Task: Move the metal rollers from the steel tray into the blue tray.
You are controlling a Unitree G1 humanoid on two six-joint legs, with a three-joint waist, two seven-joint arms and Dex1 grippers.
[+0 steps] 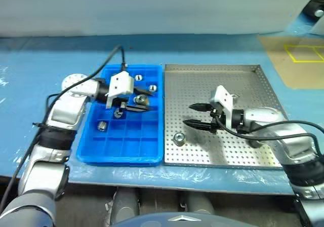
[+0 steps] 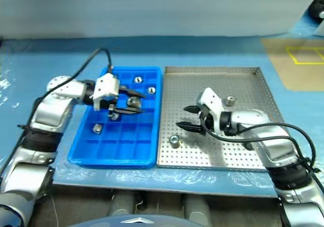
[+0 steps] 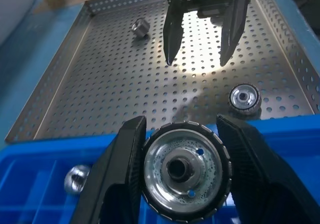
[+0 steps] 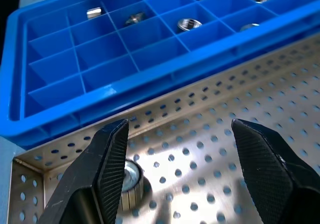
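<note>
Over the blue tray (image 1: 126,146), the left hand (image 1: 139,101) hangs above the middle squares and holds one metal roller (image 3: 186,169). Its two black fingers (image 3: 117,179) press on both sides of the roller's ridged rim, and the dark hole in the middle faces the wrist camera.

Other metal rollers sit in the blue tray's little squares. One (image 1: 138,77) and another (image 1: 153,88) lie in the far squares, one (image 1: 118,114) is near the middle under the left hand, and one (image 1: 102,126) is in a square nearer the tray's left side.

Next to the blue tray, touching its right side, is the steel tray (image 1: 243,85) with many small holes in its floor. Both trays rest on the desk (image 1: 30,65), which has a light blue cover.

The right hand (image 1: 198,116) hangs over the steel tray with its fingers spread wide, holding nothing, and it points toward the blue tray. One roller (image 1: 178,138) stands on the steel tray near the front edge, just beside the tip of the right hand. Another roller (image 2: 231,101) lies farther back on the steel tray, behind the right arm.
</note>
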